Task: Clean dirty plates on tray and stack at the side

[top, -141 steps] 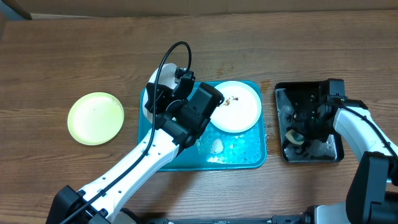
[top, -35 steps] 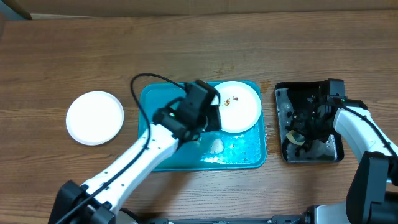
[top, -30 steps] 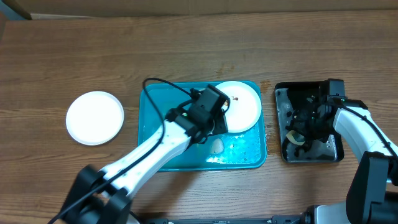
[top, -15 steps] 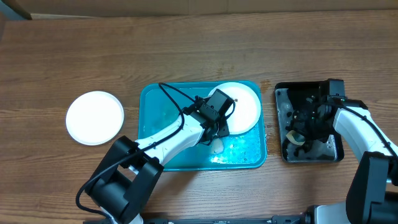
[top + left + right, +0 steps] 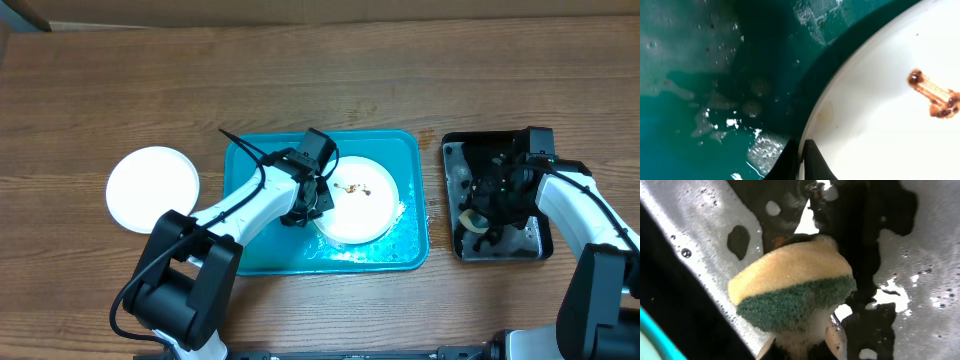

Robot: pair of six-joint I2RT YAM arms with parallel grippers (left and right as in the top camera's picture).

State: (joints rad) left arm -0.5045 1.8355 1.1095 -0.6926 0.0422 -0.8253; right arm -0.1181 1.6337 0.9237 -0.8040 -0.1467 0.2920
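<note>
left gripper (image 5: 800,152) is clamped on the rim of the dirty plate (image 5: 365,205). its fingers (image 5: 812,161) pinch the white edge on the plate's left side, w/ the rim running btwn them. the plate lies on the tray (image 5: 390,145), right of ctr, w/ a brown smear (image 5: 934,94) near its middle. the tray floor is wet, w/ droplets and suds showing in the wrist view. a second plate (image 5: 152,190), white on top, sits on the table (image 5: 100,80) left of the tray, apart from it. right gripper (image 5: 800,342) is down in the black tray (image 5: 453,165) at the far right, closed on a sponge (image 5: 792,292). the sponge's yellow side faces away from the fingers and its green scrub side is nearer them. the black tray's floor is wet, w/ foam patches.
</note>
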